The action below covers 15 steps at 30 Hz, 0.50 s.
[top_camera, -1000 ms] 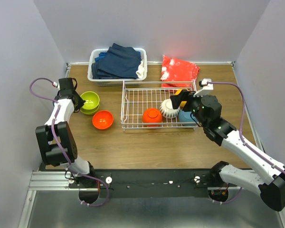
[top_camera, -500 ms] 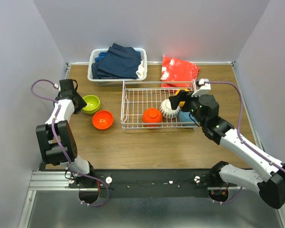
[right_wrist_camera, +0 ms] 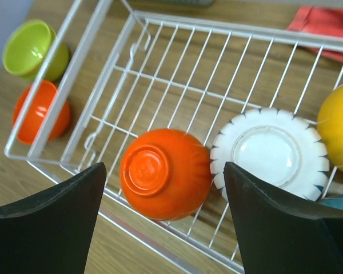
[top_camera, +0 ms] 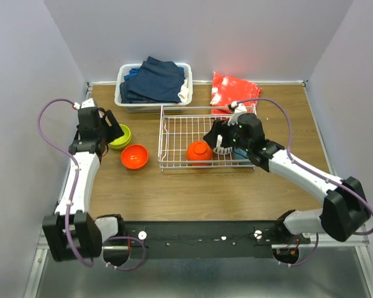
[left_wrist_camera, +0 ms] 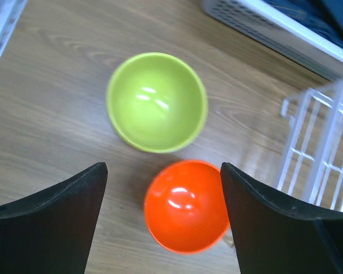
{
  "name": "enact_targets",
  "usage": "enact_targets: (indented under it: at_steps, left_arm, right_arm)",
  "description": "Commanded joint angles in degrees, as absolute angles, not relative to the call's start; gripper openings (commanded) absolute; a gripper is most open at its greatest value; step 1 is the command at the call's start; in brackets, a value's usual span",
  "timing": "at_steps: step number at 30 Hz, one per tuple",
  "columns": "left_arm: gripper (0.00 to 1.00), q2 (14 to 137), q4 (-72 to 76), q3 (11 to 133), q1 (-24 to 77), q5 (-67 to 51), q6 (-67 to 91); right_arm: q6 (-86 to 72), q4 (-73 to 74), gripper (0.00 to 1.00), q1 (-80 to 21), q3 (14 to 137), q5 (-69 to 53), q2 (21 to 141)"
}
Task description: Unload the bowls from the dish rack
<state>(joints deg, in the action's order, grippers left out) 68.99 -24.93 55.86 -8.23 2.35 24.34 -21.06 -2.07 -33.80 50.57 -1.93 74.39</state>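
The white wire dish rack (top_camera: 174, 133) holds an upside-down red-orange bowl (right_wrist_camera: 166, 173), a white ribbed bowl (right_wrist_camera: 270, 151), a yellow-orange bowl (right_wrist_camera: 340, 125) and a sliver of a teal bowl (right_wrist_camera: 338, 201). My right gripper (right_wrist_camera: 164, 166) hangs open above the rack, over the red-orange bowl (top_camera: 199, 151), touching nothing. To the left of the rack, two stacked lime green bowls (left_wrist_camera: 157, 101) and a red-orange bowl (left_wrist_camera: 186, 205) stand upright on the table. My left gripper (left_wrist_camera: 163, 168) is open above these, holding nothing.
A white plastic tub of dark blue clothes (top_camera: 154, 84) stands behind the rack at the back left. A red bag (top_camera: 235, 92) lies at the back right. Grey walls close in the table on both sides.
My left gripper has opened, let go of a lime green bowl and drawn back above it. My right gripper has swung left across the rack to above the red-orange bowl.
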Motion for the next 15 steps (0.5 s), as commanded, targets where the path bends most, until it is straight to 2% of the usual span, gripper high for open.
enact_targets:
  at_steps: [1,2,5,15]
  left_arm:
    - [0.89,60.0,-23.0,52.0,-1.1,5.6,19.7]
    - [0.89,58.6,-22.8,50.6,-0.3,5.8,19.0]
    - [0.89,53.3,-22.0,47.9,3.4,7.2,17.7]
    - [0.89,45.8,-21.4,46.7,6.1,5.4,17.8]
  right_arm:
    - [-21.5,3.9,0.88,-34.1,54.8,-7.7,79.4]
    - [-21.4,4.4,0.84,-34.2,55.5,-8.1,80.0]
    - [-21.3,6.8,0.80,-34.4,56.0,-7.0,81.6]
    - [-20.8,11.0,0.75,-36.7,58.3,-4.8,86.7]
